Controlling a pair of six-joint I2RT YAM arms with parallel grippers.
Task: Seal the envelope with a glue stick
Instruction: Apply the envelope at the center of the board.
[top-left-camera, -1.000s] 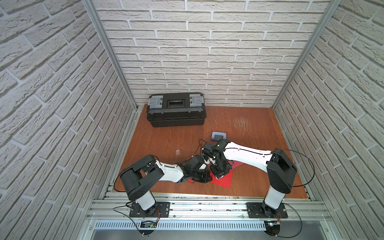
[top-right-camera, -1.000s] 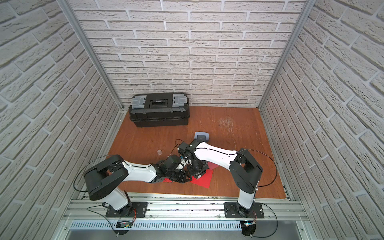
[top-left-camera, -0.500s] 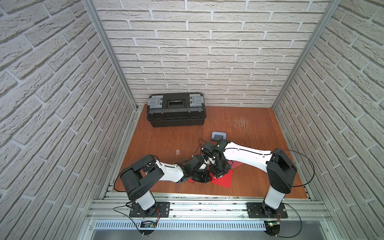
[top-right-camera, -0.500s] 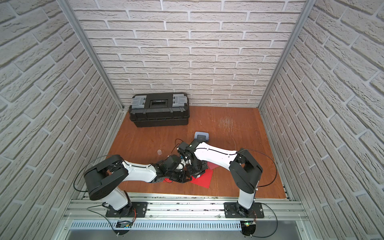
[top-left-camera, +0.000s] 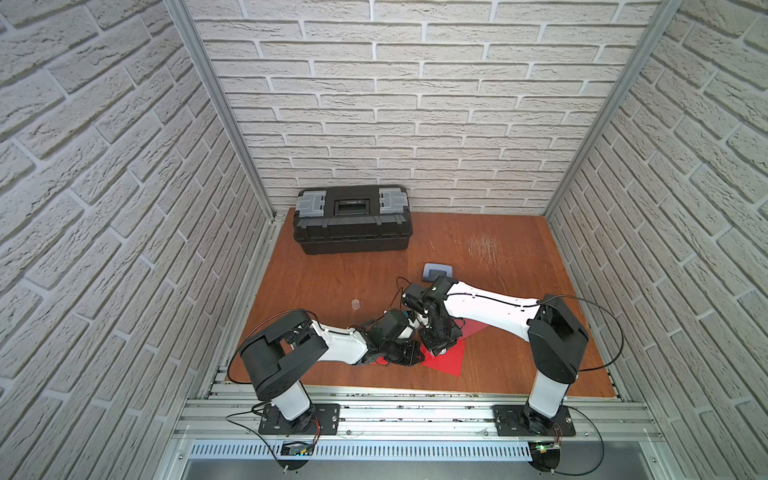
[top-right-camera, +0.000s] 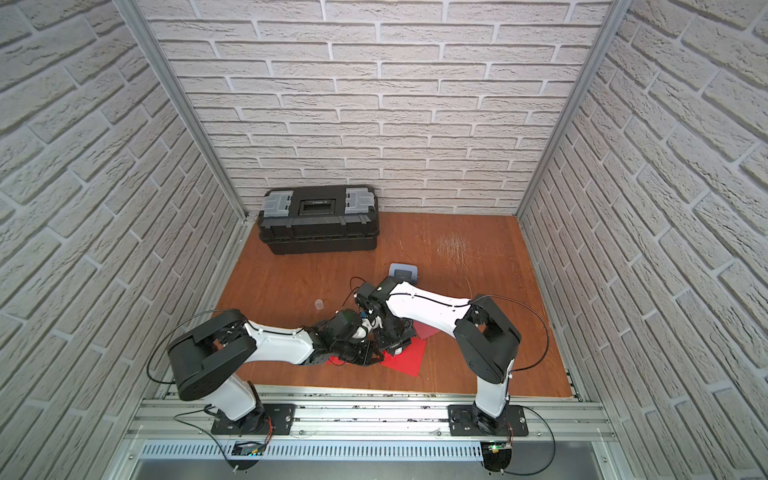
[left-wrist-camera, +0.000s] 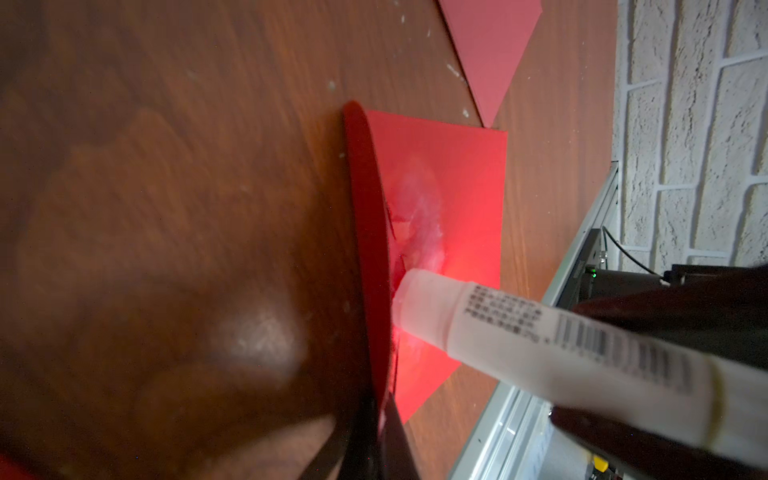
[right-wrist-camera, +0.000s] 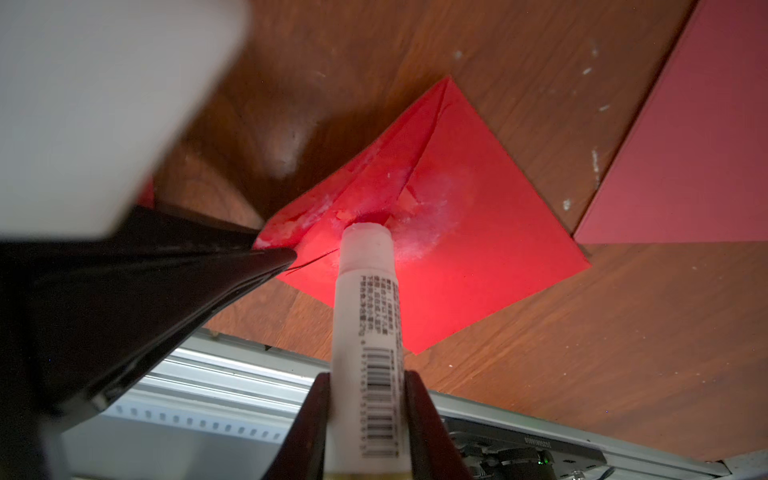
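Observation:
A red envelope (top-left-camera: 448, 360) (top-right-camera: 409, 359) lies near the front edge of the wooden table. My left gripper (left-wrist-camera: 381, 409) (top-left-camera: 415, 355) is shut on the envelope's flap (left-wrist-camera: 365, 249) (right-wrist-camera: 374, 187) and holds it raised off the body. The right gripper (right-wrist-camera: 368, 379) (top-left-camera: 438, 347) is shut on the glue stick (right-wrist-camera: 365, 316) (left-wrist-camera: 519, 345), a white tube with a barcode label. The stick's uncapped tip touches the envelope (right-wrist-camera: 478, 270) just under the raised flap. White glue smears show around the tip and on the flap's inner side.
A black toolbox (top-left-camera: 351, 224) stands at the back left. A grey-blue hole punch (top-left-camera: 436, 272) lies behind the right arm, and a small clear cap (top-left-camera: 355, 304) stands left of the grippers. A second, duller red sheet (top-left-camera: 473, 328) (right-wrist-camera: 685, 145) lies beside the envelope. The metal rail (right-wrist-camera: 232, 386) borders the front.

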